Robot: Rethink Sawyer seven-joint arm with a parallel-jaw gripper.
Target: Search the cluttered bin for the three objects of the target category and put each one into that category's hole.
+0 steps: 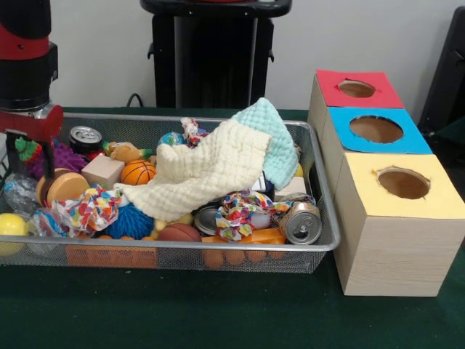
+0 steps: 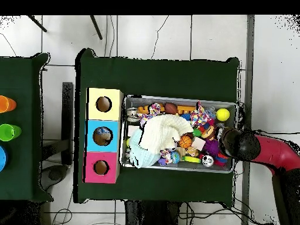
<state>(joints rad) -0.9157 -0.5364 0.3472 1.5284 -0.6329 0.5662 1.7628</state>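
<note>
Arm (image 1: 25, 65) hangs over the bin's (image 1: 320, 182) nine-o'clock end, claw state unclear; lifting the cloth (image 1: 211, 163) first would likely expose hidden bottles.

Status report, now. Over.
Tool low over bin's end, state unclear. One bottle visible there. Cloth covers bin middle. Blue hole open.

A cream cloth (image 1: 207, 169) drapes over the toys — beside it a small basketball (image 1: 137, 172) and a wooden block (image 1: 102, 171).
</note>
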